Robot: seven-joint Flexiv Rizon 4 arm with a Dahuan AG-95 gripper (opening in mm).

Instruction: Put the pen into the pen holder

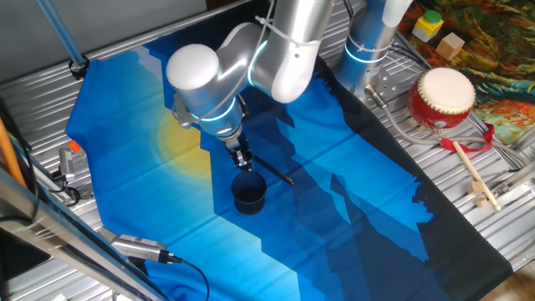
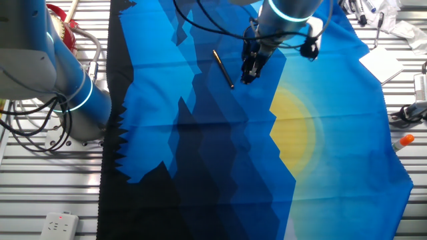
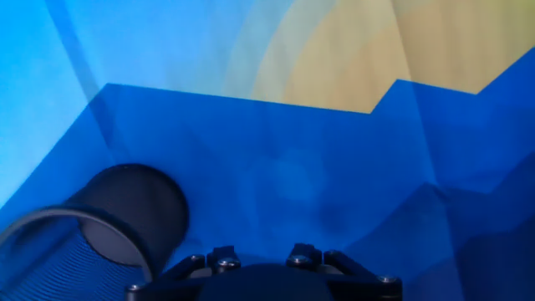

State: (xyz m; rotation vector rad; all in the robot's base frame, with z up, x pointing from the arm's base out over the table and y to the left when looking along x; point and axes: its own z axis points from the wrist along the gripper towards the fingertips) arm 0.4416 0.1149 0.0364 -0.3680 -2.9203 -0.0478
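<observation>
The pen is a thin black stick lying flat on the blue cloth, also seen in the other fixed view. The pen holder is a short dark round cup standing upright just in front of the pen; in the hand view it sits at the lower left. It is hidden behind the arm in the other fixed view. My gripper hangs just above the cloth, beside the pen's near end and next to the cup's rim, apart from the pen. It holds nothing. Its fingertips are partly open.
A red drum with a white top and a wooden drumstick lie on the metal table at the right. Coloured blocks sit at the far right. A camera on a stand and cables lie at the front left.
</observation>
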